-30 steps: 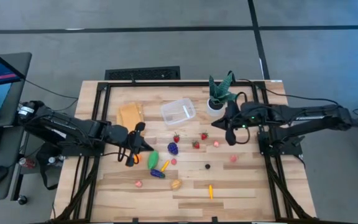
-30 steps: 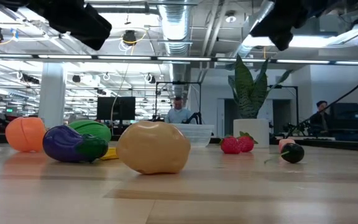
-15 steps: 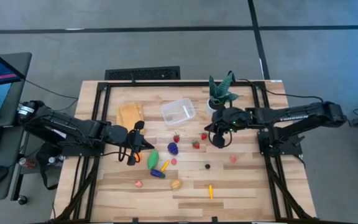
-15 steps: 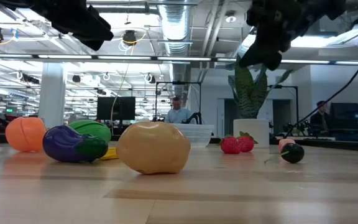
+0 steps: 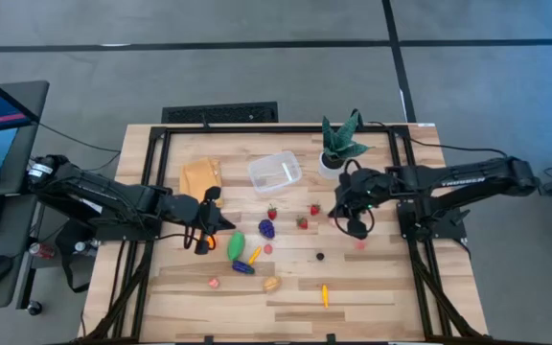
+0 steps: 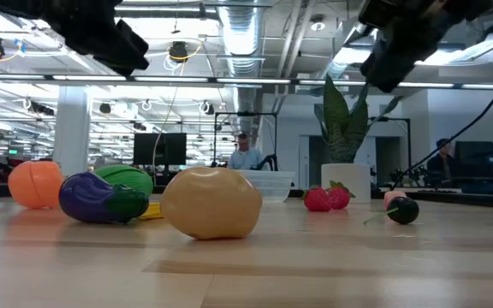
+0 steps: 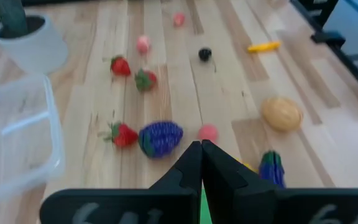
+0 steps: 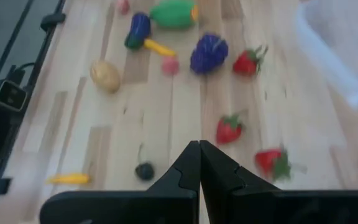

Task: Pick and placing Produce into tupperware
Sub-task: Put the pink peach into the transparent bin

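Observation:
The clear tupperware (image 5: 274, 171) stands empty on the far half of the table. The produce lies scattered on the wood: purple grapes (image 5: 266, 228), strawberries (image 5: 302, 222), a green piece (image 5: 235, 245), an eggplant (image 5: 242, 268), a tan potato (image 5: 271, 284), a black berry (image 5: 320, 256), a pink bit (image 5: 359, 243). My left gripper (image 5: 209, 227) hangs shut above the table, left of the green piece. My right gripper (image 5: 354, 228) hangs shut above the table, right of the strawberries. In the right wrist view the shut fingertips (image 8: 199, 149) point at bare wood between the black berry and the strawberries. In the left wrist view the gripper (image 7: 201, 149) points toward the grapes (image 7: 160, 138).
A spiky green plant in a white pot (image 5: 338, 149) stands just beyond my right arm. A tan-yellow folded cloth (image 5: 200, 175) lies left of the tub. A yellow piece (image 5: 325, 295) and a pink bit (image 5: 214, 283) lie near the table's near edge. People sit in the room beyond.
My right gripper swung toward the table's left over the strawberries, then came back right and toward the near edge. It stayed shut and took nothing. The produce and the tub have not moved.

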